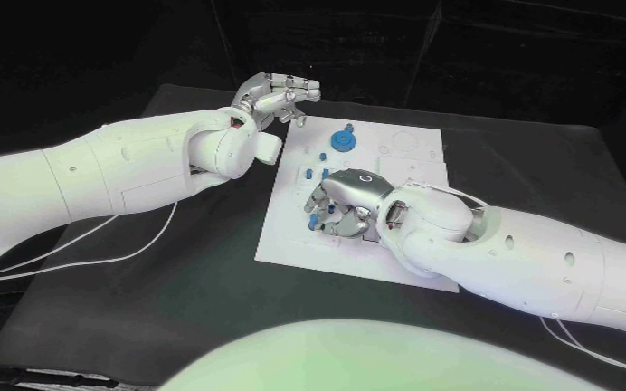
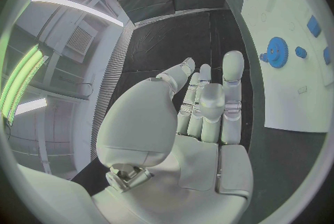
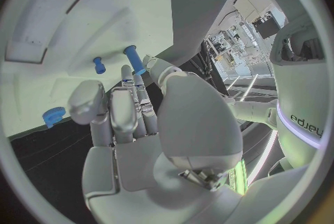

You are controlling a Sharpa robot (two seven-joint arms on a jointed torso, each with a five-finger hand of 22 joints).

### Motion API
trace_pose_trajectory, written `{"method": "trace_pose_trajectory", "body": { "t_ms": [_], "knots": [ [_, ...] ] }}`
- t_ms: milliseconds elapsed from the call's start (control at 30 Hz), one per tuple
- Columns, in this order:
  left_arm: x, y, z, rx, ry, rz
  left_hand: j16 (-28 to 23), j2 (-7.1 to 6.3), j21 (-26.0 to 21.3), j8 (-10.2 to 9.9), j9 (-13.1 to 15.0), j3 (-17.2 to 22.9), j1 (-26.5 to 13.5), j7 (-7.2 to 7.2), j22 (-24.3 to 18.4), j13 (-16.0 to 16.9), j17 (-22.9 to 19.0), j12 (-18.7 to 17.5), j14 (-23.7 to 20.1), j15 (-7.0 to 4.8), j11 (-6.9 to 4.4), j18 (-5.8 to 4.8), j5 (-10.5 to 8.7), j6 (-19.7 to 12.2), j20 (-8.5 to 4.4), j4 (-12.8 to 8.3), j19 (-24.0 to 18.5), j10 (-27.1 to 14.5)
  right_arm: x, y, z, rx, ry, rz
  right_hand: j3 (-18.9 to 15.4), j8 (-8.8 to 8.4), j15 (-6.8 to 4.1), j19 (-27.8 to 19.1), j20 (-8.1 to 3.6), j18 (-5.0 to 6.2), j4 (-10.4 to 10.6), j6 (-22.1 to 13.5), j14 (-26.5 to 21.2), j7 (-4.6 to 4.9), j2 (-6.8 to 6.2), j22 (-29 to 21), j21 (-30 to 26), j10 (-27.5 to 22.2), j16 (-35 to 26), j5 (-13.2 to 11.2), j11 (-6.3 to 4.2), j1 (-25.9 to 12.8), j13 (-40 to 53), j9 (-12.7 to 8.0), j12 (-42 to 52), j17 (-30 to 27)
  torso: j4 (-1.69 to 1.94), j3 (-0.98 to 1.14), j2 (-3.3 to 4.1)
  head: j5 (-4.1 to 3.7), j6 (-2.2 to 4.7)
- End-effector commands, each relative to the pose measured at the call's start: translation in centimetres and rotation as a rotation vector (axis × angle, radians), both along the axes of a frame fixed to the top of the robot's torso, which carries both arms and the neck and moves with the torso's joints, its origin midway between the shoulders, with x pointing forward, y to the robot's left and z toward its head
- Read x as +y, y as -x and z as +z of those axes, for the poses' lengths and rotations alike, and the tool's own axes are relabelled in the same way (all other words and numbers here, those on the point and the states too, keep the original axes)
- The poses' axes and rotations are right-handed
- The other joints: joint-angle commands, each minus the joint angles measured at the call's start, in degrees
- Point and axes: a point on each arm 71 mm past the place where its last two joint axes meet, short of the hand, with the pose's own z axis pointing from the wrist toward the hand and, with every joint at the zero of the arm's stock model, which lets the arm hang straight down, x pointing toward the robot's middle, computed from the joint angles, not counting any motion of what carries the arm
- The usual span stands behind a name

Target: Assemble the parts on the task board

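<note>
The white task board (image 1: pixel 407 157) lies in the middle of the black table. A blue gear (image 1: pixel 342 140) stands near its far edge, with small blue parts (image 1: pixel 315 172) just in front of it. My right hand (image 1: pixel 346 205) rests low on the board's near half, fingers pointing down at the plate. In the right wrist view its thumb and a fingertip pinch a blue peg (image 3: pixel 133 59); a shorter blue peg (image 3: pixel 99 64) and a small blue gear (image 3: pixel 52 116) stand beside it. My left hand (image 1: pixel 274 97) hangs above the board's far left corner, fingers apart, holding nothing.
The left wrist view shows the blue gear (image 2: pixel 277 52) and other blue parts (image 2: pixel 313 26) on the board (image 2: pixel 281 98). A long recess (image 3: pixel 43 20) is cut into the board beyond my right hand. White cables (image 1: pixel 79 260) trail over the table at the left.
</note>
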Motion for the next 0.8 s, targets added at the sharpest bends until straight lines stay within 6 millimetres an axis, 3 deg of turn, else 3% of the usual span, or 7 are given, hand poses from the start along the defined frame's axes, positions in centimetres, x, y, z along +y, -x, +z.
{"method": "trace_pose_trajectory", "body": {
  "t_ms": [33,200,367,467,633,767,800],
  "knots": [
    [0.0,0.0,0.1,-0.003,0.007,-0.009,0.2,0.7,-0.2,0.3,-0.1,-0.3,0.0,-0.05,-0.1,0.1,0.0,0.3,-0.1,0.42,-0.03,0.9,0.1,-0.4,0.32,0.0,0.0,-0.2,-0.7,-0.2,0.7,-0.041,-0.066,-0.045,-1.0,-0.33,0.79,-0.5,0.48,-0.31,0.2,-1.8,0.9,0.53,0.05,-1.1,-0.8,-1.5,-0.4,0.6,0.57,-0.5,-0.2,-0.1,-0.8,-0.9,-0.12,0.02,-0.08,-0.12,0.01],
    [0.1,0.0,0.1,-0.001,0.007,-0.009,0.2,0.7,-0.2,0.3,-0.1,-0.3,0.0,-0.05,-0.1,0.1,0.0,0.3,-0.1,0.42,-0.03,0.9,0.1,-0.4,0.32,0.0,0.0,-0.2,-2.7,-0.2,1.6,-0.059,-0.153,-0.11,-5.1,-0.16,1.51,-2.5,1.23,0.37,1.2,-5.9,-0.6,1.08,-0.1,-4.8,-3.1,-4.7,-2.9,0.7,1.26,-1.0,-0.5,0.0,-0.8,-4.4,-0.26,0.01,-0.15,-0.67,0.01],
    [0.2,0.0,0.1,0.001,0.007,-0.011,0.2,0.7,-0.2,0.3,-0.1,-0.3,0.0,-0.05,-0.1,0.1,0.0,0.3,-0.1,0.42,-0.03,0.9,0.1,-0.4,0.32,0.0,0.0,-0.2,-5.6,-1.0,3.0,0.015,-0.225,-0.208,-7.1,0.98,1.28,-1.3,1.34,-0.06,2.6,-3.7,0.4,1.0,1.17,-2.2,-1.6,-2.4,-1.2,0.8,0.91,-1.2,0.1,0.5,1.6,-2.5,-0.19,0.02,-0.14,-1.95,0.01],
    [0.4,0.1,0.1,0.003,0.006,-0.01,0.2,0.75,-0.2,0.4,-0.1,-0.3,0.1,-0.04,-0.1,0.1,-0.1,0.4,-0.1,0.42,-0.03,0.91,0.1,-0.4,0.32,0.0,0.0,-0.3,-8.9,-2.1,3.8,0.089,-0.244,-0.319,-9.4,2.53,0.38,1.3,0.71,-0.97,5.2,-0.4,1.5,-0.11,1.8,3.3,1.6,2.3,1.3,1.4,-0.39,-3.6,1.3,1.0,5.2,0.7,-0.29,-0.17,-0.22,-3.27,0.01],
    [0.6,0.1,0.1,0.003,0.005,-0.007,0.2,0.77,-0.2,0.4,-0.1,-0.3,0.1,-0.04,0.0,0.1,-0.1,0.4,-0.1,0.43,-0.02,0.89,0.09,-0.4,0.32,0.0,0.0,-0.3,-13.2,-2.5,4.0,0.165,-0.203,-0.455,-13.1,4.09,-1.49,3.2,-1.04,-1.75,6.8,1.6,2.5,-2.14,1.27,7.9,4.3,9.3,4.4,2.3,-2.68,-4.6,5.9,1.2,12.1,4.7,-0.76,-0.2,-0.23,-4.68,0.07],
    [0.6,0.2,0.1,0.002,0.006,-0.01,0.2,0.77,-0.2,0.4,-0.1,-0.3,0.1,-0.04,0.0,0.1,-0.1,0.4,-0.1,0.43,-0.02,0.89,0.09,-0.4,0.32,0.0,0.0,-0.3,-15.4,-2.4,3.6,0.227,-0.125,-0.528,-17.2,6.07,-2.41,4.0,-2.01,-2.15,9.5,2.1,2.5,-3.23,1.59,10.0,5.4,11.2,4.8,2.7,-3.63,-7.2,13.1,1.7,20.7,4.9,-1.06,-0.21,-0.12,-6.4,0.27],
    [0.6,0.2,0.1,0.002,0.007,-0.011,0.2,0.77,-0.2,0.4,-0.1,-0.3,0.1,-0.04,0.0,0.1,-0.1,0.4,-0.1,0.43,-0.02,0.89,0.09,-0.4,0.32,0.0,0.0,-0.3,-15.8,-2.2,3.5,0.239,-0.1,-0.54,-19.0,7.33,-2.85,4.3,-2.16,-2.33,11.0,2.1,2.7,-3.53,2.09,10.6,5.8,10.7,5.4,2.3,-3.88,-7.9,21.0,2.0,28.4,5.5,-1.12,-0.2,-0.09,-6.81,0.33]
  ]
}}
